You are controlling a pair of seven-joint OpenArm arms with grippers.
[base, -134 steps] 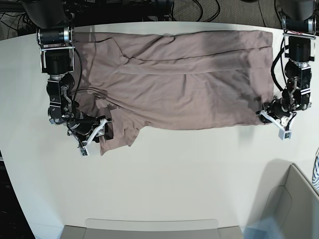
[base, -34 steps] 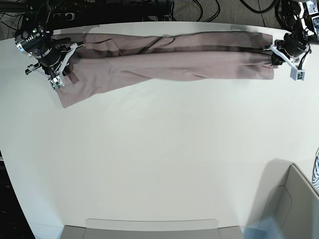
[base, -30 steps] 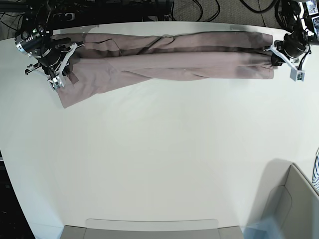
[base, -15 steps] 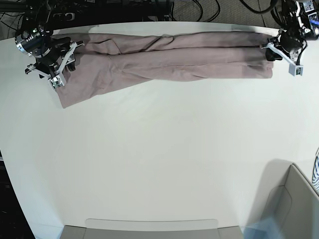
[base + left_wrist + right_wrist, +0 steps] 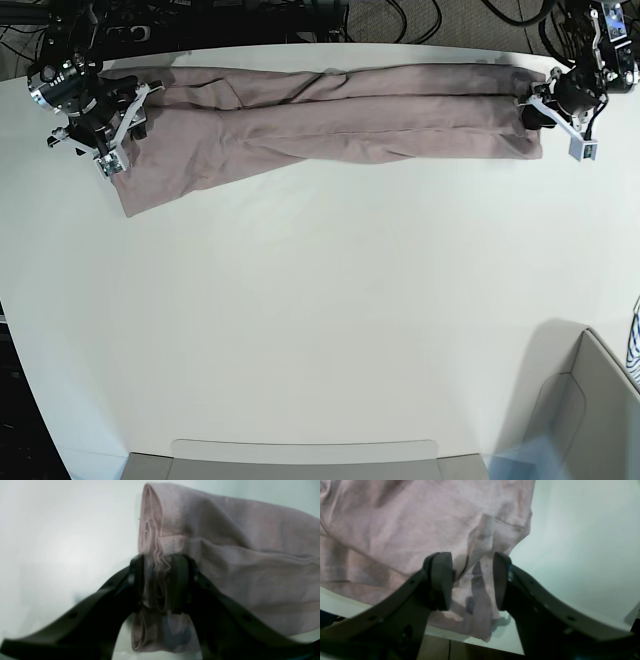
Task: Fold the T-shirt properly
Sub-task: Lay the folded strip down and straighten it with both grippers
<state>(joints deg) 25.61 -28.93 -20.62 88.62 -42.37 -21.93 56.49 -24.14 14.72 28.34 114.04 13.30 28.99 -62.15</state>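
- The T-shirt (image 5: pixel 330 110) lies in a long thin band along the far edge of the worktop (image 5: pixel 320 330). Its long way runs from side to side.
- Our left gripper (image 5: pixel 560 105) is at one end of the band and our right gripper (image 5: pixel 108 112) is at the other end. Each end is near its own arm, so no arm has to reach far.
- In the left wrist view, the left jaws stand open, with the stacked cloth edges between the pads. They do not pinch the cloth.
- In the right wrist view, the right jaws stand open too. A loose bit of shirt sits in the gap, and they do not squeeze it.
- The worktop is flat, white and smooth. We think the cloth slides easily on it.
- There is lots of bare room on the near side of the shirt.
- A grey bin (image 5: pixel 590 420) sits at the near corner, well apart from the shirt.
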